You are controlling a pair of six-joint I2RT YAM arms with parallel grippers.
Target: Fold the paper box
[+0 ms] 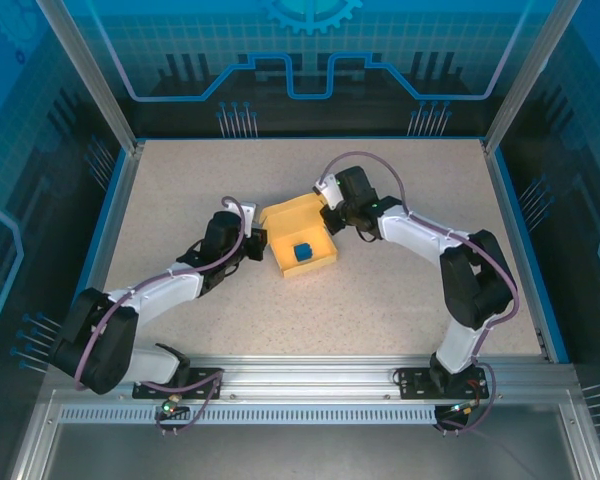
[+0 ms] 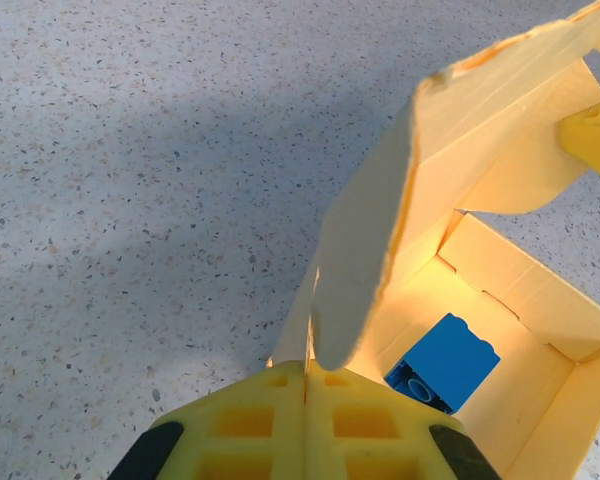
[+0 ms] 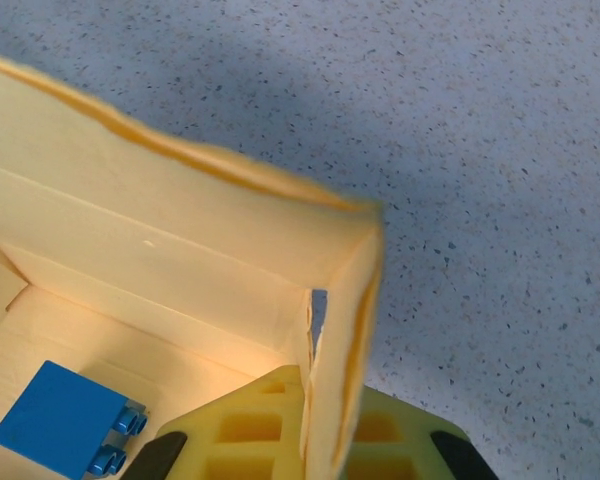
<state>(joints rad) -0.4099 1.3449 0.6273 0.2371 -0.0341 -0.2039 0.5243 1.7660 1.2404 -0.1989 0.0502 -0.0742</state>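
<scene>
Pale yellow paper box, blue brick inside, sits between the jaws. The left jaws pinch one lid flap, the right jaws the other.

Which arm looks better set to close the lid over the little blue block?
Either one. The left tool is shut on the upright flap joined to the raised lid of the pale yellow cardboard box, so it could swing that over. The right tool pinches the lid's other side flap, so it could too.

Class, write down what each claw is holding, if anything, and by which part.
Both hold the paper box: the left claw pinches an upright side flap, the right claw pinches the lid's other side flap.
</scene>
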